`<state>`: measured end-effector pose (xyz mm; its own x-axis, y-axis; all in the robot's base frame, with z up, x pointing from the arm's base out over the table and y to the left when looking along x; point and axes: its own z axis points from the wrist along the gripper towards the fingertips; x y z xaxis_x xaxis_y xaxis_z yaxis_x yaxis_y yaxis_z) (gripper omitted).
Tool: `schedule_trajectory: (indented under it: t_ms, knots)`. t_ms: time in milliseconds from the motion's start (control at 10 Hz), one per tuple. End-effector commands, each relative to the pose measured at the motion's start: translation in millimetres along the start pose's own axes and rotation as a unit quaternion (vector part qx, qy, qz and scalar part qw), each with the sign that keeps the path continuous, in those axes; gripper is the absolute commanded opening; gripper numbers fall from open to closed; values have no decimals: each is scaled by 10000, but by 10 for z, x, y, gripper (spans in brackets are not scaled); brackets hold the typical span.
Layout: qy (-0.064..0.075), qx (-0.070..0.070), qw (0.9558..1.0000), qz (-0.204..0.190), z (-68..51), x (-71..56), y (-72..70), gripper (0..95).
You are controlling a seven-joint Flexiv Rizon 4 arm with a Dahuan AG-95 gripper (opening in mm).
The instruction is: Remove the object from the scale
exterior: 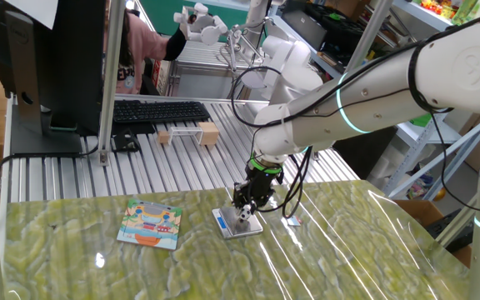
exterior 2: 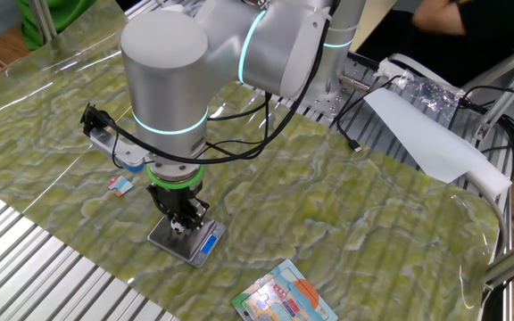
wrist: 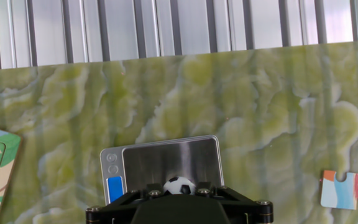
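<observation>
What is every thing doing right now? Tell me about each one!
Ball: sitting on the scale, between the end effector's fingers.
Scale: lying flat on the table, display strip at one end.
End effector: pointing down over the scale, closed around the ball.
Picture card: lying flat, untouched.
Puzzle scrap: lying flat, apart from the scale.

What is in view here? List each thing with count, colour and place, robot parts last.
soccer ball: one, tiny, white with black patches, on the scale platform between the jaws.
pocket scale: one, silver-grey with blue display, on the green mat.
mat: one, green marbled, covering the table.
illustrated card: one, colourful, on the mat, apart from the scale.
puzzle piece: one, white, blue and orange, on the mat on the scale's other side.
keyboard: one, black, behind the mat.
wooden blocks: two, tan, near the keyboard.
gripper: one, black, pointing down, jaws flanking the ball.
</observation>
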<state>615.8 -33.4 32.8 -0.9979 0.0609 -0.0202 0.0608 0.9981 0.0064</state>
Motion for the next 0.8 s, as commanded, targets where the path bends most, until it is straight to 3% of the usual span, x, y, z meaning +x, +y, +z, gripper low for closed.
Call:
schedule_trajectory:
  t_ms: [100, 800]
  knots:
    - [7, -8, 10000, -23, -1, -2, 2, 0]
    - [45, -32, 10000, -66, -44, 15, -17, 0]
